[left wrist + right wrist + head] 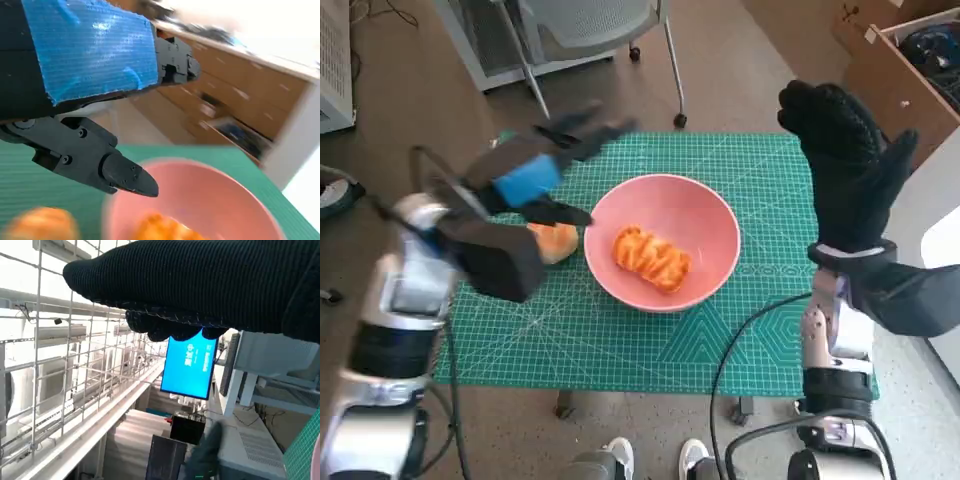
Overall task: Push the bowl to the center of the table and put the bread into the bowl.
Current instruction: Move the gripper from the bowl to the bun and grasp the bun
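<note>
So the pink bowl (662, 241) is sitting pretty much mid-table on the green mat (620, 350), so I'd call the pushing part done. There's already one orange twisty piece of bread (651, 257) inside it. A second roll (556, 241) is on the mat just left of the bowl, right up against the rim or close to it (hard to tell if it actually touches), so if that one counts, it's what's left.

The left hand (535, 180) hovers over that roll and the bowl's left edge, fingers spread and holding nothing. The right hand (850, 165) is lifted up off to the right of the bowl, fingers apart, pointing upward, also empty.
</note>
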Motion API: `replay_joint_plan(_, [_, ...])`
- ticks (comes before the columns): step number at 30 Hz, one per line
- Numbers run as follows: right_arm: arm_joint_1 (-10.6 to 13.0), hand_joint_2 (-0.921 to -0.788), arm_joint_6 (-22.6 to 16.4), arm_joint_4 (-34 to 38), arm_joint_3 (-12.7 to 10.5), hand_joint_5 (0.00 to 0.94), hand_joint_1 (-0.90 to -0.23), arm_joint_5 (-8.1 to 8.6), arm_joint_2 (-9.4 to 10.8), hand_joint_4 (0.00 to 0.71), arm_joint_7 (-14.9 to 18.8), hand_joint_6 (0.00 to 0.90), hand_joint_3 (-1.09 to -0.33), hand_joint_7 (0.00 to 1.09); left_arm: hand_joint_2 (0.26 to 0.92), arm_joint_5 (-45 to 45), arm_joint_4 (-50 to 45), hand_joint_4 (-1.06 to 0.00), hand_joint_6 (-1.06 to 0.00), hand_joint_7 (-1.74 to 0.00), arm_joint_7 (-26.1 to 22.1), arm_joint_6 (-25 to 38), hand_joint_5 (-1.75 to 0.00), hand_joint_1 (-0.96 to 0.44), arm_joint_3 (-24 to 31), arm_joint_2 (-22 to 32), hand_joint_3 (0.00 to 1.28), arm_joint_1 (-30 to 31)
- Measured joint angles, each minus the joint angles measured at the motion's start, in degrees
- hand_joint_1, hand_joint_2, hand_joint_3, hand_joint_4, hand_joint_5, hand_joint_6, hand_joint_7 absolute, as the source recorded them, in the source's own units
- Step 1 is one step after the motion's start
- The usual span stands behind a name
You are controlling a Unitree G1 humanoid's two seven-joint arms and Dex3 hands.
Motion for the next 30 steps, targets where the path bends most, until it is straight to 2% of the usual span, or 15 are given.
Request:
replay_joint_plan(11, [-0.1,-0.921,-0.2,1.5,0.1,0.001,-0.519,0.02,0.0,0.349,0.5,0.214,-0.574,0.46,0.766,-0.9,-2.7,0.00,-0.08,-0.12,-5.7,7.8,0.00,-0.01,0.9,3.8,0.00,4.1])
replay_joint_plan(17, [-0.7,-0.921,-0.6,2.9,0.1,0.001,-0.518,0.05,-0.2,0.350,0.8,0.210,-0.572,0.45,0.759,-0.7,-2.6,0.00,-0.07,-0.11,-8.0,10.9,0.00,-0.01,0.2,4.7,0.00,4.3])
replay_joint_plan(30, [-2.2,-0.921,-1.0,4.7,-0.3,0.001,-0.520,0.96,-0.5,0.351,2.6,0.211,-0.568,0.45,0.754,2.7,1.7,0.00,-0.09,-0.09,-8.1,12.4,0.00,-0.06,-4.3,4.3,0.00,3.6])
